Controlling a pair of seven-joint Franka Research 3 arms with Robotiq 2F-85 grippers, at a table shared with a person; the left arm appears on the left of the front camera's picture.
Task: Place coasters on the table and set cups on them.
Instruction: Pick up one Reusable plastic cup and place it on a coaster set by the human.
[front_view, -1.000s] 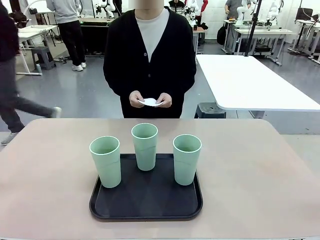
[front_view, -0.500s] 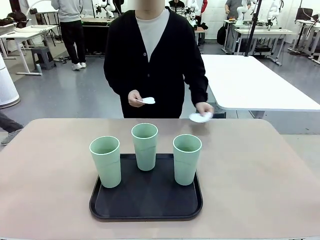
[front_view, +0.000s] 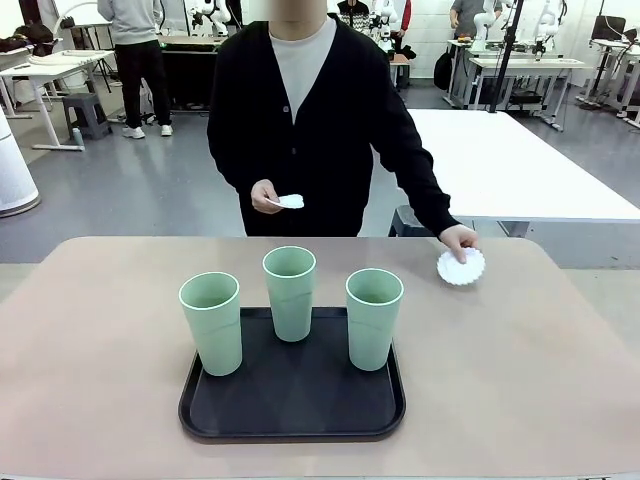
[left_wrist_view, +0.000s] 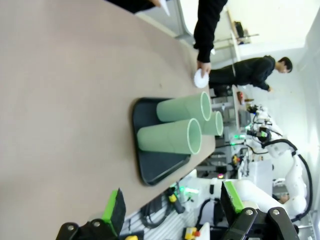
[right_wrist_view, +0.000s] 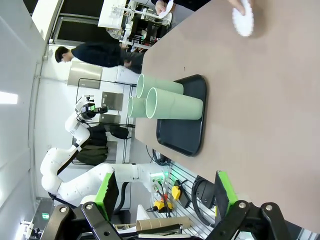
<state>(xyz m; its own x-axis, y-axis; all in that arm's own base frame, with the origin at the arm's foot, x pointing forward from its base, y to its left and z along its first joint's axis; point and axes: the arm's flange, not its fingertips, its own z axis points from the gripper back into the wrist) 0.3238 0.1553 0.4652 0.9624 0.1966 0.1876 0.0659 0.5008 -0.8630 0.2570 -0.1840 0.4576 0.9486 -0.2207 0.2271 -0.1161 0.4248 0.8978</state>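
Observation:
Three pale green cups (front_view: 211, 322) (front_view: 289, 293) (front_view: 374, 318) stand upright on a black tray (front_view: 290, 425) in the middle of the beige table (front_view: 100, 330). At the table's far right a person's hand (front_view: 459, 239) is lowering a white scalloped coaster (front_view: 461, 267) to the tabletop. The other hand holds more coasters (front_view: 290, 201) at waist height. My left gripper (left_wrist_view: 173, 205) is open and holds nothing, back from the cups (left_wrist_view: 170, 136) and the tray (left_wrist_view: 150, 172). My right gripper (right_wrist_view: 165, 192) is open too and holds nothing, well short of the cups (right_wrist_view: 175, 107) and the coaster (right_wrist_view: 243, 22).
A white rectangular table (front_view: 510, 165) stands behind the far right corner. The person stands at the far edge, arm stretched over the right side. Bare tabletop lies left and right of the tray.
One of the person's hands left the stack, swung out to the far right and is lowering a coaster to the table. Cups and tray have not moved.

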